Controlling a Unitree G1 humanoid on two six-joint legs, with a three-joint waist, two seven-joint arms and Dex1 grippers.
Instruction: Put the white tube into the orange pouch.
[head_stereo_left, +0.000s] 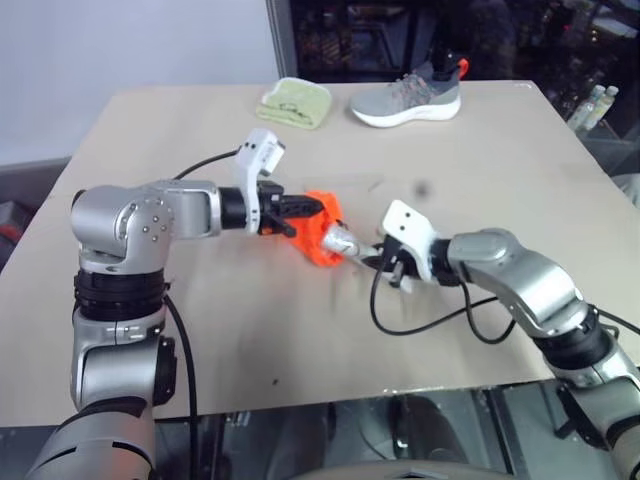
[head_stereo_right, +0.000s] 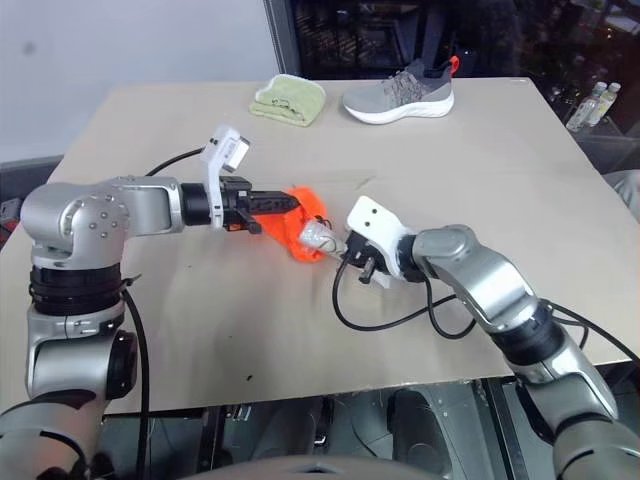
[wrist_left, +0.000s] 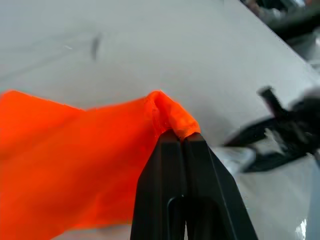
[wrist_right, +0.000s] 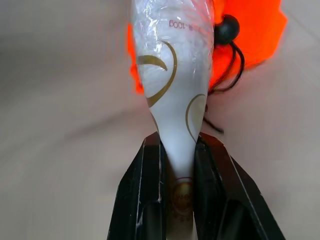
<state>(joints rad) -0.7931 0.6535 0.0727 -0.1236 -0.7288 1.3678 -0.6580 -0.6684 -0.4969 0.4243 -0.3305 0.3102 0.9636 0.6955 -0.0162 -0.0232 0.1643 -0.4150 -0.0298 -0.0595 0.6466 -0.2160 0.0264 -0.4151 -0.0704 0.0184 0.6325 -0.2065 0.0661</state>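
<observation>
So the right tool (wrist_right: 177, 150) has its black fingers clamped on the slim white squeeze tube (wrist_right: 172, 85) with gold swirls. The right wrist cam catches a black cord bead beside the tube, which the head views can't make out. The tube's long axis runs straight out from the fingers, far end at the bright orange fabric pouch (head_stereo_left: 322, 232). The left tool (wrist_left: 181, 142), fingers fully together, pinches the pouch's edge above the tan counter (head_stereo_left: 480, 160).

A tan tabletop (head_stereo_left: 520, 200) is seen mid-frame, backed by a pale wall (head_stereo_left: 120, 40) upper left and dark shelving (head_stereo_left: 520, 35) upper right.
</observation>
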